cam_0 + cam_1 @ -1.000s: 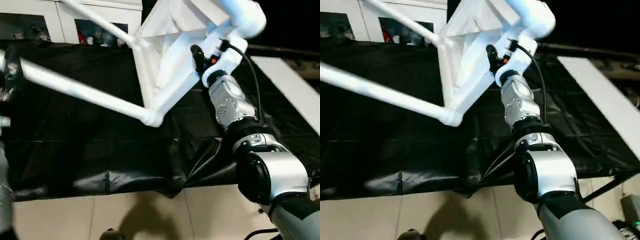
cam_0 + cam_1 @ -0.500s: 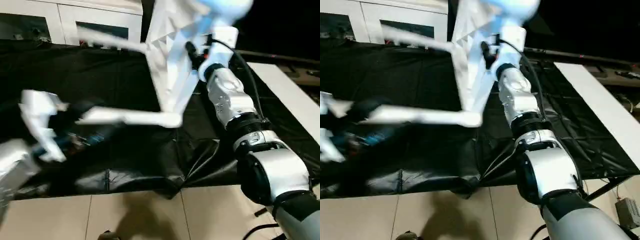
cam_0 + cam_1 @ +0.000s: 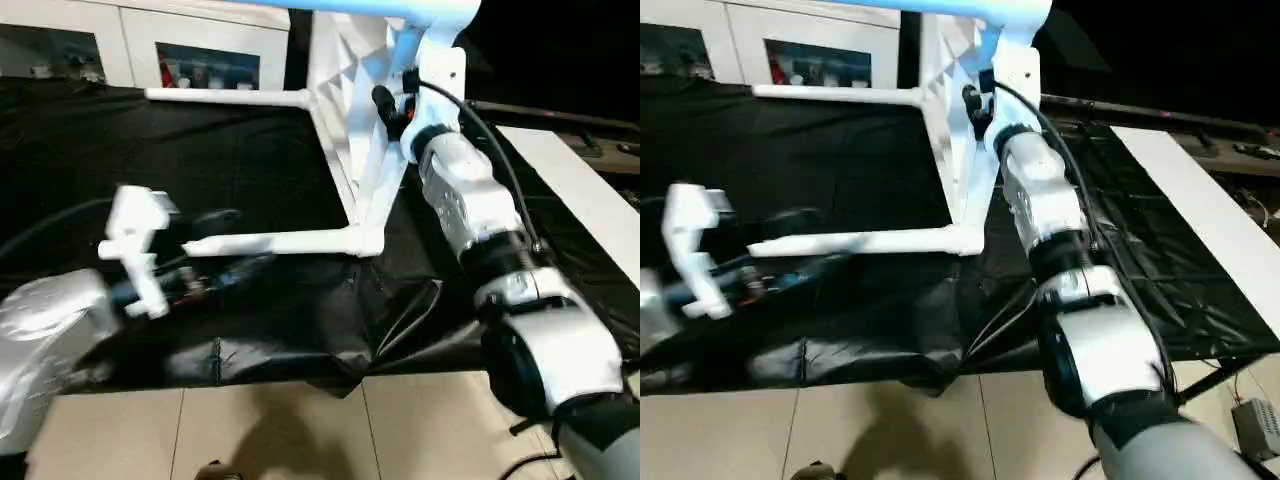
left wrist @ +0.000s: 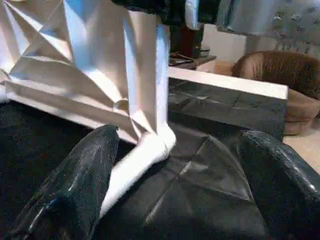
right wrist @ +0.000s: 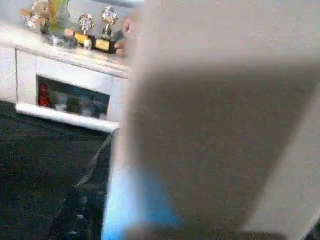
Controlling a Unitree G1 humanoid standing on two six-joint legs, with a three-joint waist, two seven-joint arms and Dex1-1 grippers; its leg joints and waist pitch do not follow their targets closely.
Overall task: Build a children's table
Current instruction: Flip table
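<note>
The children's table [image 3: 345,120] stands tipped up on edge over the black cloth, its ribbed underside facing me. One white leg [image 3: 280,242] runs level to the left from the lower corner socket [image 3: 365,240]. Another leg [image 3: 225,95] points left at the back. My right gripper [image 3: 388,105] is shut on the tabletop's near rim, and a white surface sits close in front of the right wrist camera. My left gripper [image 3: 235,240] stands open around the free end of the near leg. In the left wrist view the leg [image 4: 135,162] lies beside one finger [image 4: 75,190].
Black cloth [image 3: 200,150] covers the work surface down to its front edge, with tiled floor [image 3: 270,430] below. A white glass-door cabinet [image 3: 120,50] stands behind. A long white board [image 3: 580,190] lies at the right. A brown armchair [image 4: 295,85] sits beyond.
The table has swung round in my right gripper, so the near leg now lies level instead of slanting. My left arm has come in from the left edge to the leg's end.
</note>
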